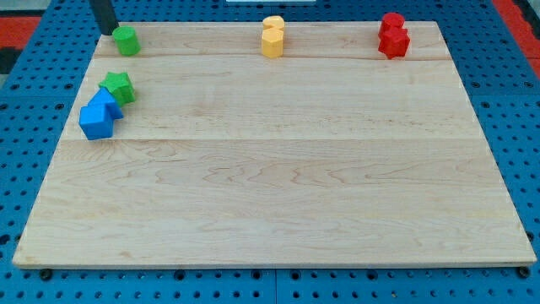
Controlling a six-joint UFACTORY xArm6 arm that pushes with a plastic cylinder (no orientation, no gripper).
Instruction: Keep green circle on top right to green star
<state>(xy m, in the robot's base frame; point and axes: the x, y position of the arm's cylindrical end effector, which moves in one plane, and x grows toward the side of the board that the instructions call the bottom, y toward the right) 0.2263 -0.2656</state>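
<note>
The green circle [126, 40] sits near the board's top left corner. The green star [118, 86] lies below it, at the left edge. My tip [109, 32] is at the view's top left, just left of and touching or nearly touching the green circle; the rod runs up out of the view. The circle is above and very slightly right of the star.
Two blue blocks [99, 115] sit touching the green star on its lower left. Two yellow blocks [272, 37] stand at the top middle. Two red blocks [392, 35] stand at the top right. The wooden board [278, 186] lies on a blue pegboard.
</note>
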